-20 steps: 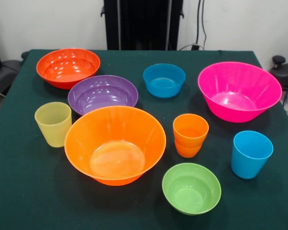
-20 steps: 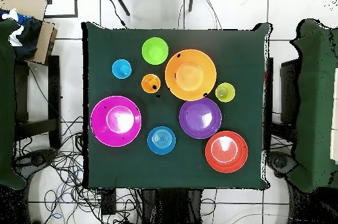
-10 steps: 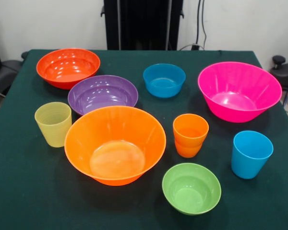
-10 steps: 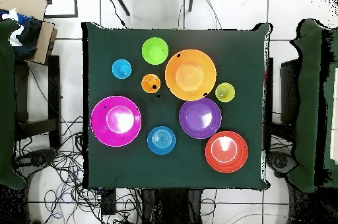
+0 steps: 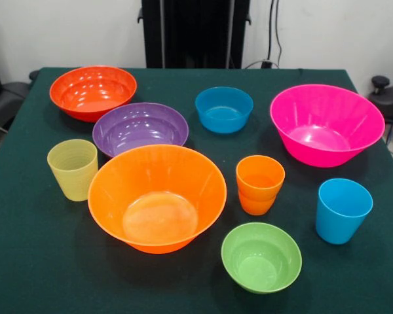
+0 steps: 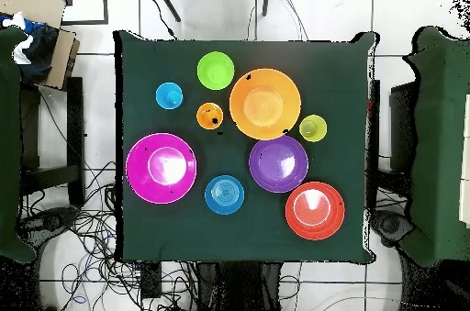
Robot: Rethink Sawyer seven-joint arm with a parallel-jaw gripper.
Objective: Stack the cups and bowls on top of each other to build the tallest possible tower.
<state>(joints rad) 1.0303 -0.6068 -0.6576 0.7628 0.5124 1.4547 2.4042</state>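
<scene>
Gripper isn't showing in either view, so I'm planning: I'm making the hot pink bowl (image 5: 326,124) the base (widest thing), then lowering the big orange bowl (image 5: 157,196) in level.

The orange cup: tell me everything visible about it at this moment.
The orange cup is a small, glossy, tapered plastic tumbler without a handle. A seam partway down its wall suggests two cups nested, though that is uncertain. It stands upright and open-mouthed on the green tablecloth, between the large orange bowl and the sky blue cup, behind the lime green bowl. Nothing touches it.
</scene>
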